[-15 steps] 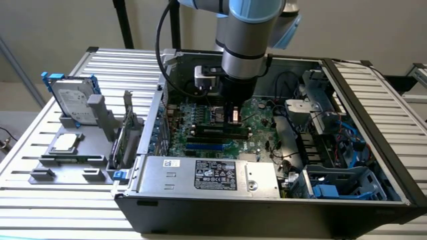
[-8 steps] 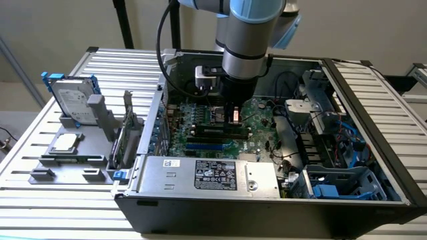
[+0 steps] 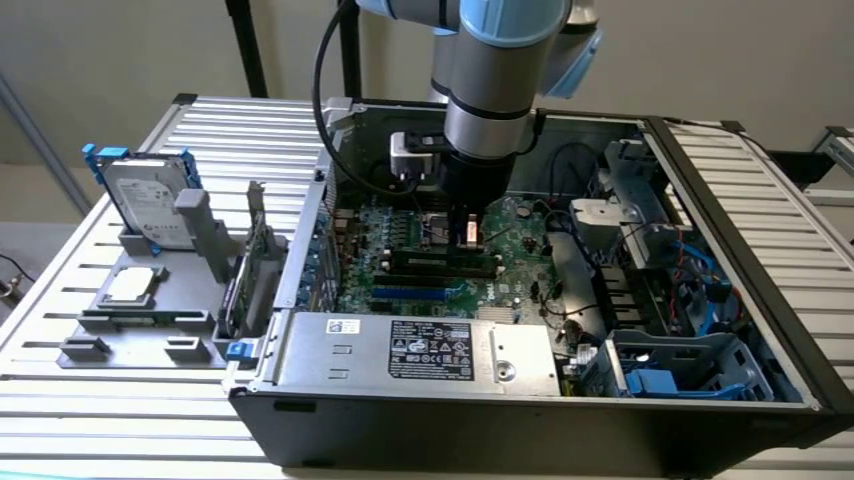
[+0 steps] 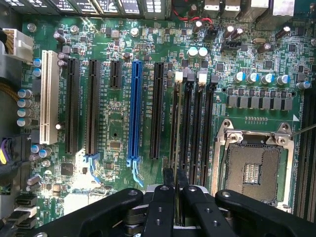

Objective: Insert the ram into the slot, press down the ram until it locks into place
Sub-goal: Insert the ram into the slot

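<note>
1. Up front, a silver power supply [image 3: 414,350] sits against the near wall of the open computer case [image 3: 534,435] on the tabletop [image 3: 80,410].
2. Just beyond it, the arm reaches down into the case, with the end effector [image 3: 466,238] low over the black memory slots [image 3: 441,262] mid-board.
3. On the wrist view, the fingers look pinched together on the ram [image 4: 176,200], a thin sliver seen edge-on and running in line with the slots.
4. Progress call: the ram is gripped and down at the slots. One holds the ram, but pressing and locking are not yet done.
</note>
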Motion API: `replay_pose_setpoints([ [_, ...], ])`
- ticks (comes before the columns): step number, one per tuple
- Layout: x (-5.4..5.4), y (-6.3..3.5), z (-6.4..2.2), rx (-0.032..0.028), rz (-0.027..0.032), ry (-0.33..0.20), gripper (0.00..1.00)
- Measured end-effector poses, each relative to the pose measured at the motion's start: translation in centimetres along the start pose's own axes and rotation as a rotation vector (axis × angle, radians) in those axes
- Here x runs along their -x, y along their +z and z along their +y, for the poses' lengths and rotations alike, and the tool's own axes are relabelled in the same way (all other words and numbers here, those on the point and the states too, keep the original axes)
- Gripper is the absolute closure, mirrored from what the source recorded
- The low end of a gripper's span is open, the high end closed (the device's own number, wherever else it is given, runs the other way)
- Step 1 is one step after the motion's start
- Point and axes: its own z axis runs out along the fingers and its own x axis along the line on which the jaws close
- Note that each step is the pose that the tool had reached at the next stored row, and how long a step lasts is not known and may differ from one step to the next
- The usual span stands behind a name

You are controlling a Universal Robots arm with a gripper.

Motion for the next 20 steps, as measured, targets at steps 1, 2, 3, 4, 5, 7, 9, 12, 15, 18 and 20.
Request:
replay_pose_setpoints([
  [1, 0.0, 0.0, 0.0, 0.0, 0.0, 0.0, 0.87],
  [2, 0.0, 0.0, 0.0, 0.0, -0.0001, 0.0, 0.87],
  [3, 0.0, 0.0, 0.0, 0.0001, 0.0, 0.0, 0.87],
  [4, 0.0, 0.0, 0.01, 0.0001, 0.0, 0.0, 0.87],
  [5, 0.0, 0.0, 0.0, 0.0, -0.0001, 0.0, 0.87],
  [7, 0.0, 0.01, 0.0, -0.0004, -0.0003, 0.0, 0.87],
  [9, 0.0, 0.01, 0.0, 0.0, -0.0001, 0.0, 0.85],
  [12, 0.0, 0.0, 0.01, 0.0, 0.0, 0.0, 0.78],
  [15, -0.1, -0.26, 0.02, 0.0011, -0.0008, 0.0, 0.78],
  [18, -0.1, -0.95, 0.05, 0.0039, -0.003, 0.0, 0.78],
  [20, -0.1, -1.36, 0.09, 0.0059, -0.0048, 0.0, 0.78],
])
